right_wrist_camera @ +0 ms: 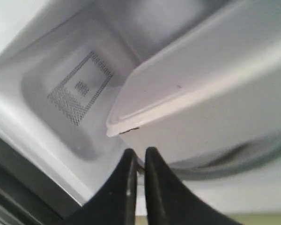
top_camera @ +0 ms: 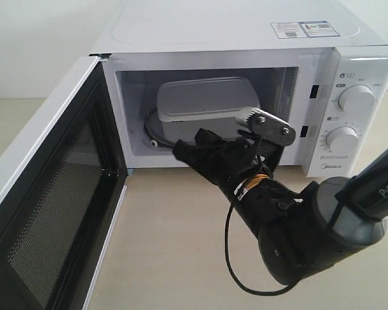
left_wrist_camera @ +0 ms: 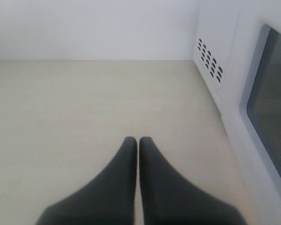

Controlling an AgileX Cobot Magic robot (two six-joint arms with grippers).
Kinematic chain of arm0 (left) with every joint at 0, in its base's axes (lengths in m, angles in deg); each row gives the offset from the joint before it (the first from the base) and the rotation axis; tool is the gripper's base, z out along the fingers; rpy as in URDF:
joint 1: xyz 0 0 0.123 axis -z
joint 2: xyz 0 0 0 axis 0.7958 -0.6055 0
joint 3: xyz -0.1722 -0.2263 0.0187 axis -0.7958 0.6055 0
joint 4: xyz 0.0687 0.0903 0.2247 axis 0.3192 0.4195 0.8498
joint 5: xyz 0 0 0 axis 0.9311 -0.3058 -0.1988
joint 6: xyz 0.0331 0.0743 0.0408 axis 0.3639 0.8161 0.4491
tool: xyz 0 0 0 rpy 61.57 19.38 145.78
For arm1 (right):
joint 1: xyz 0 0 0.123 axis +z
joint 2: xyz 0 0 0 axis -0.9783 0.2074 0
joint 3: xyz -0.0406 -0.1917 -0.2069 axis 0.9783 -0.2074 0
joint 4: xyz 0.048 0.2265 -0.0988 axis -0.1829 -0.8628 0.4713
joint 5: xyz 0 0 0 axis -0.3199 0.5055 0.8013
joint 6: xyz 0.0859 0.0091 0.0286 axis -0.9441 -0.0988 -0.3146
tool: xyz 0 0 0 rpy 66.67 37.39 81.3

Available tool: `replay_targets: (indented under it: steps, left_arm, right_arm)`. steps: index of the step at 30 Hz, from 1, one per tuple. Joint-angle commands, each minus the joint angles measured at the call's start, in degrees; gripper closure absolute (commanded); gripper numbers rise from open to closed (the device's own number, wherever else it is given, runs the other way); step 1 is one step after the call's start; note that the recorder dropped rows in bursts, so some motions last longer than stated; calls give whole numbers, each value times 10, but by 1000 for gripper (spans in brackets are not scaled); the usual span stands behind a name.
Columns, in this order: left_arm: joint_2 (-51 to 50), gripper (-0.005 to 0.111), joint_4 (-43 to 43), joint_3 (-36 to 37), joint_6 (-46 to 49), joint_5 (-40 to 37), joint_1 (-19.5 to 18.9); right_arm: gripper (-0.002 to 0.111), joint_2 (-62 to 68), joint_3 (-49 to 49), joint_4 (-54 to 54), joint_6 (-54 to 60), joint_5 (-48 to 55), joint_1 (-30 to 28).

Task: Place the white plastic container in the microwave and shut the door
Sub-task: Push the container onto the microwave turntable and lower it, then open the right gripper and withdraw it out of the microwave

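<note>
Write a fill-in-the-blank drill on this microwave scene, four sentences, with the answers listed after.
1. The white plastic container sits ____ the microwave.
2. The door stands ____.
3. The right gripper, jaws together, holds ____.
4. The microwave's front panel carries ____ round dials.
Missing words: inside; open; nothing; two.

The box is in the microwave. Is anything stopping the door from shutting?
Yes. The right gripper and its arm sit at the microwave's opening, in front of the box, right where the open door would swing shut.
</note>
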State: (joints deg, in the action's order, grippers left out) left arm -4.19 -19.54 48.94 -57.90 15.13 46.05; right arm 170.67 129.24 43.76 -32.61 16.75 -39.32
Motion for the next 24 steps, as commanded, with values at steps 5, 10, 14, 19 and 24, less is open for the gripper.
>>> replay_targets:
  steps: [5,10,14,19,24]
  left_arm:
    - [2,103,-2,2,-5,1,0]
    - [2,103,-2,2,-5,1,0]
    - [2,103,-2,2,-5,1,0]
    - [2,103,-2,2,-5,1,0]
    - [2,103,-2,2,-5,1,0]
  right_arm:
    - [108,-3,9,23,344,6,-4]
    - [108,2,45,22,378,43,-4]
    - [108,18,79,-8,385,73,-4]
    - [108,49,110,-50,389,73,-4]
    - [108,65,138,-66,421,75,-4]
